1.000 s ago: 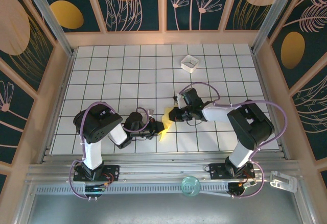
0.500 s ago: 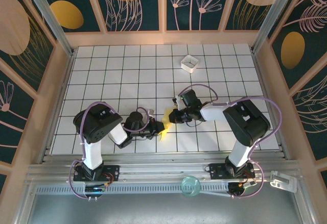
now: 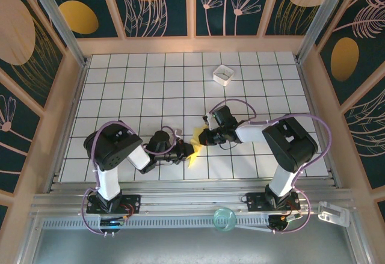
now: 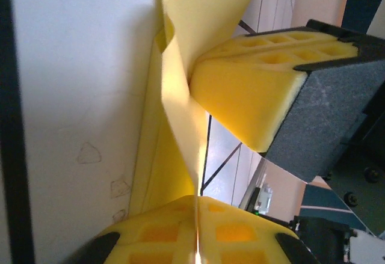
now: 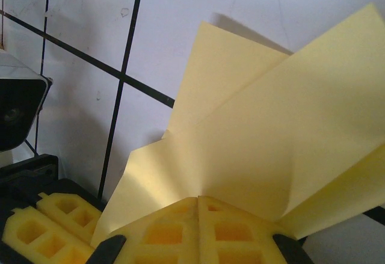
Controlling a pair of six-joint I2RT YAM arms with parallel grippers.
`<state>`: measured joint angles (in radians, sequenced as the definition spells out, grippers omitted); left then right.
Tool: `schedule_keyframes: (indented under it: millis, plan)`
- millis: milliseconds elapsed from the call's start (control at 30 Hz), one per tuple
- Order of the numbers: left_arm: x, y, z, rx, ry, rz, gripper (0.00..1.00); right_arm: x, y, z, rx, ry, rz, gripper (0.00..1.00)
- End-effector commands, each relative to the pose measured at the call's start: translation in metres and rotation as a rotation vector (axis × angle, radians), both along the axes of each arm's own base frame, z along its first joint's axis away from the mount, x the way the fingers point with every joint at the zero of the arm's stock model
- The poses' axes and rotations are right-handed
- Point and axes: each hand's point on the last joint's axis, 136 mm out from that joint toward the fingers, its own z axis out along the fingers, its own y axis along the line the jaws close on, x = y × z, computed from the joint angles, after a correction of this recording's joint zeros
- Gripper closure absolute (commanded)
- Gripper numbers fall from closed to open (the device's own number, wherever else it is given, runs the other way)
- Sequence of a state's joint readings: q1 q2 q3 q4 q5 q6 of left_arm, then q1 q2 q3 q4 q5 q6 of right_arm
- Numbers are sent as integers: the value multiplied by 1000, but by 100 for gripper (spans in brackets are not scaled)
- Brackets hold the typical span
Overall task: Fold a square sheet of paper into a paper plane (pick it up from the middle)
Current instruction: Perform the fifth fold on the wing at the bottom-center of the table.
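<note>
Top external view: white gridded tabletop (image 3: 132, 89), with both arms bent inward toward its near middle. Left claw (image 3: 189, 150) and right claw (image 3: 202, 136) almost tip to tip, with the yellow paper sheet (image 3: 195, 141) between them, creased and standing off the tiles rather than lying flat. Small white square box (image 3: 223, 74) well apart, toward the far side and right of centre. Too small here to judge how either claw's jaws stand.

Left wrist view: left claw (image 4: 197, 207) at the bottom edge, its two yellow foam pads (image 4: 150, 234) pressed together along a thin seam. Yellow paper sheet (image 4: 204, 29) running down into that seam, nipped by its edge and rising in folded layers toward the top. One foam pad of the right claw (image 4: 246, 95) pushing in from the right, touching the sheet at a crease. White tabletop (image 4: 78, 95) on the left, close behind the paper.

Right wrist view: right claw (image 5: 198, 202) closed tight, pads meeting at the bottom middle with the yellow paper sheet (image 5: 271, 125) clamped between them. Paper fanning up and to the right in several overlapping folded flaps. Pads of the left claw (image 5: 42, 228) at the bottom left, just beside the sheet's lower corner. Tabletop (image 5: 180, 11) with black grid lines behind.
</note>
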<state>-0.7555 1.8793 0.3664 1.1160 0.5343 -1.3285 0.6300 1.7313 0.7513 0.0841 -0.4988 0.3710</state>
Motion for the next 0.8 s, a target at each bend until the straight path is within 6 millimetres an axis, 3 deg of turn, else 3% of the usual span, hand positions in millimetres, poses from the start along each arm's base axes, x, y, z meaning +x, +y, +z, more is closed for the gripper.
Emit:
schedule_keyframes:
  millis: [0,433,633,767]
  plan:
    - [-21,25,-45,186,110,0,85,-9,-22,-28,-111,22,-17,100]
    - [-16,29,-14,214,15,-5,68,-9,-22,-28,-113,19,-13,100]
    - [-8,35,12,236,-108,7,63,-9,-21,-25,-105,16,-18,100]
    - [-8,34,18,252,-140,-17,63,-8,-20,-22,-83,12,-28,100]
